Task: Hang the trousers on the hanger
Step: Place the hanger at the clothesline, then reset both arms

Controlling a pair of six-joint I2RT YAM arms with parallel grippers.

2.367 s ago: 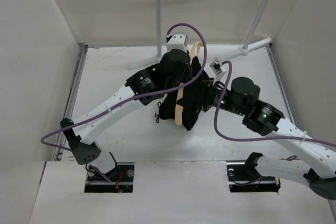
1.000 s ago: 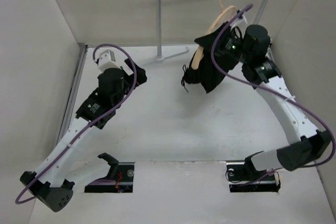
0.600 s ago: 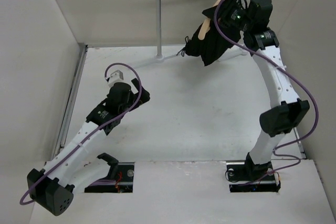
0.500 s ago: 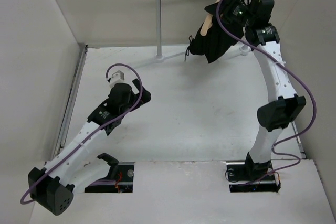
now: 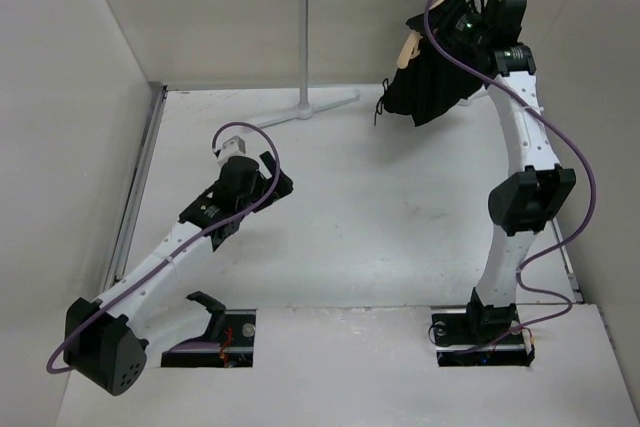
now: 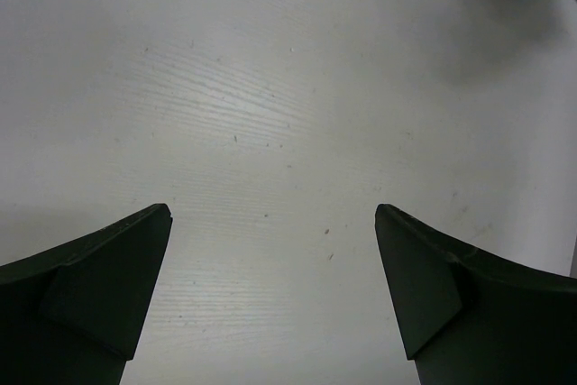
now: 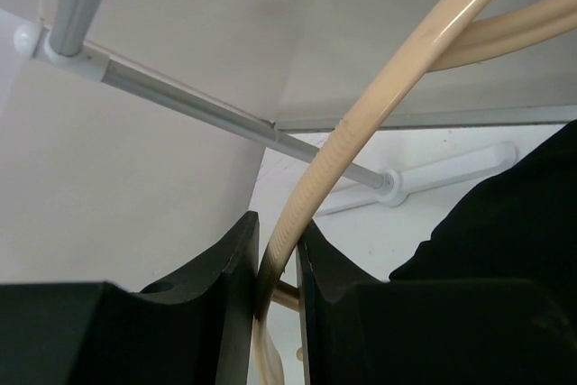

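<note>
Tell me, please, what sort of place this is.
Probably a robot lab test bench: a white table boxed by plain panels, a clothes rail at the back, the right gripper holding a wooden hanger bearing trousers.

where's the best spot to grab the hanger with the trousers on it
Grip the hanger on its bare curve beside the trousers, coming from the side clear of the cloth, as the right gripper does, jaws shut across the thin section. Lower down it is wrapped in fabric, and the hook likely must stay free for the rail.
</note>
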